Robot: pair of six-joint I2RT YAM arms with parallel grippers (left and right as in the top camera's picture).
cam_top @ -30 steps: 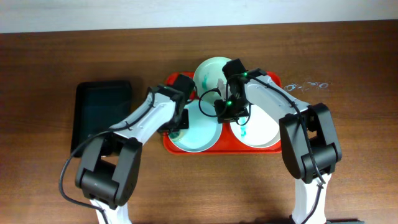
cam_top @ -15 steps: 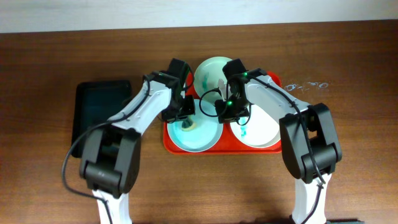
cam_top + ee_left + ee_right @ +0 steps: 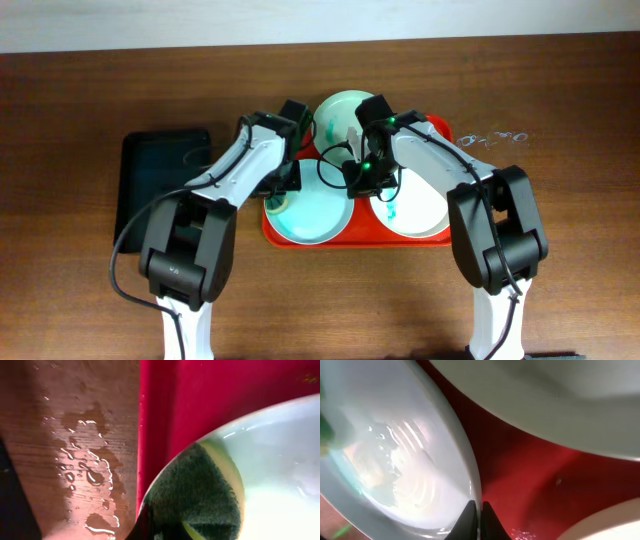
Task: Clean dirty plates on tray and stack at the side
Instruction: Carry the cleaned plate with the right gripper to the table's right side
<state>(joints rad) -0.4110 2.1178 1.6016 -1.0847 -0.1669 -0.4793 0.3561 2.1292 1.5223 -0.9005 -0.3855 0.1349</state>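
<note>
The red tray [image 3: 350,238] holds three plates. A mint-blue plate [image 3: 318,212] lies front left, a mint plate [image 3: 338,115] at the back, and a white plate [image 3: 420,205] with a teal smear front right. My left gripper [image 3: 280,193] is shut on a dark green sponge [image 3: 195,495] pressed on the front-left plate's left rim [image 3: 280,460]. My right gripper [image 3: 476,515] is shut on that plate's right rim [image 3: 395,460], and it also shows in the overhead view [image 3: 354,183]. The left fingers are hidden behind the sponge.
A black tray [image 3: 160,185] lies on the table to the left of the red one. Water drops sit on the wood beside the tray's left edge [image 3: 90,475] and at the back right [image 3: 495,138]. The two arms meet over the tray.
My left gripper swept the sponge across the left part of the front-left plate and back to its left rim. A faint teal smear is still there. The right arm has not moved.
</note>
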